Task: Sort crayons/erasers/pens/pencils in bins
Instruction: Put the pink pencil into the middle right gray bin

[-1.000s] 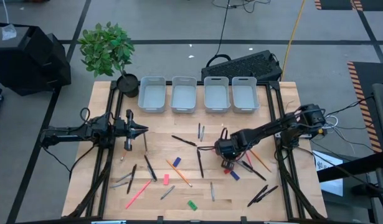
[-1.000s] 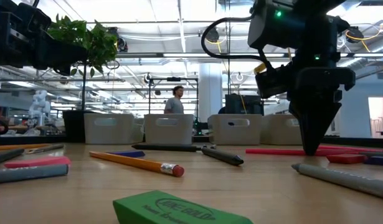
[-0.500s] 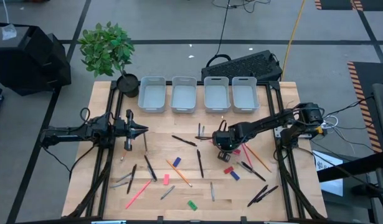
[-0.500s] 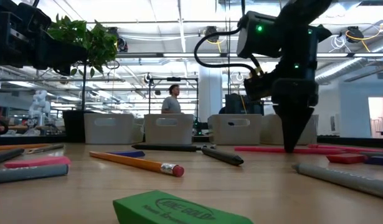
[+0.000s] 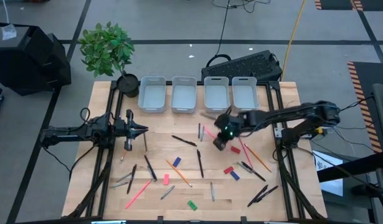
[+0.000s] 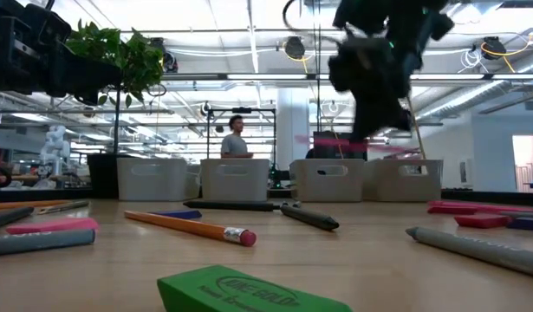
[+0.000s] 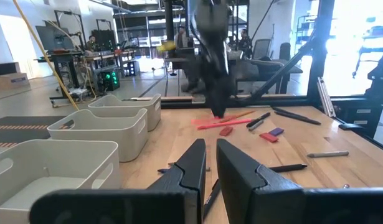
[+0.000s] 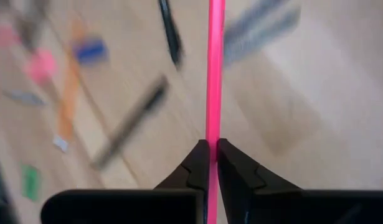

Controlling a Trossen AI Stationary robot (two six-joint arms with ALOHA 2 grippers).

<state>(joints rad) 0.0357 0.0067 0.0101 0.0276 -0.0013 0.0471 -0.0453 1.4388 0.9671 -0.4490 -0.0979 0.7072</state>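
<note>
Right jaws clamped on a thin pink stick point(image 8: 214, 74), gripped near the middle; its length runs out on both sides of the jaws, unsupported. In the high view the right gripper point(image 5: 221, 138) hangs above the desk point(image 5: 284, 186), just in front of the row of four bins point(image 5: 184, 94), nearest the third bin from the plant end point(image 5: 216, 93); the stick point(image 5: 209, 133) shows as a short pink sliver beside it. The low view shows it point(image 6: 335, 144) lifted clear of the desk, roughly level, at about bin-rim height. Left gripper point(image 5: 143, 130) waits over the left side of the desk, jaws close together with a narrow gap, holding nothing. Still on the desk: the erasers, namely green point(image 5: 192, 205) near the front edge, pink point(image 5: 166, 180), red point(image 5: 228, 170) and blue point(image 5: 235, 176), plus a scatter of pens and pencils; all bins look empty from above. Judgement: transport step under way, sorting barely begun. Risks: the grip is thin, so the stick could pivot or slip during a fast swing; a long stick held level could strike a bin rim, bridge two bins, or bounce out if released crosswise rather than along the bin.
</note>
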